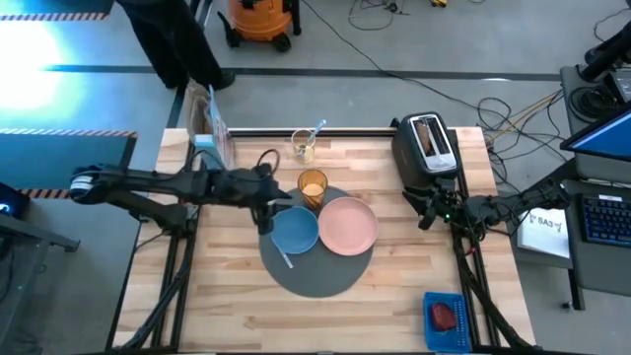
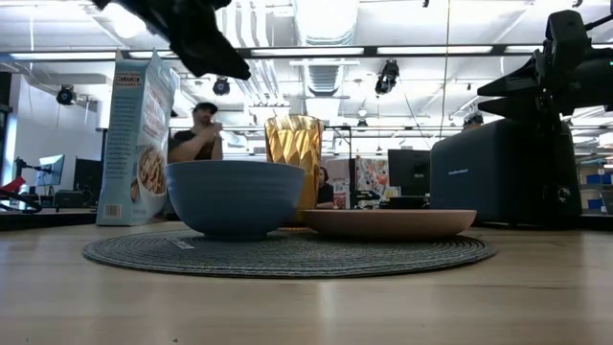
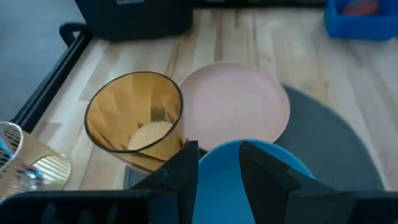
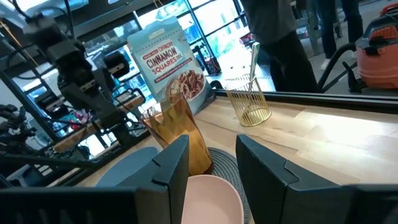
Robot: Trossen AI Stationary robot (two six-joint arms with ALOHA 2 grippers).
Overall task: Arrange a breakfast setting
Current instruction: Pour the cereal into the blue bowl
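The round dark-grey mat (image 1: 317, 274) lies mid-table. On it rest the small blue bowl (image 1: 294, 232) and the pink plate (image 1: 348, 225). The amber tumbler (image 1: 313, 187) stands at the mat's far rim, with pale grains in its bottom (image 3: 149, 132). The light-blue spoon (image 1: 317, 129) stands in a clear glass (image 1: 303, 148) farther back. A small red food piece (image 1: 444, 316) lies in a blue tray. My left gripper (image 3: 219, 149) hovers open above the bowl's left rim, touching nothing. My right gripper (image 4: 211, 146) waits open, raised beside the toaster.
A black toaster (image 1: 426, 148) stands at the far right, and a cereal box (image 1: 210, 128) stands upright at the far left. The blue tray (image 1: 446, 296) sits at the near right edge. Bare wood lies left of and in front of the mat. A person stands beyond the far edge.
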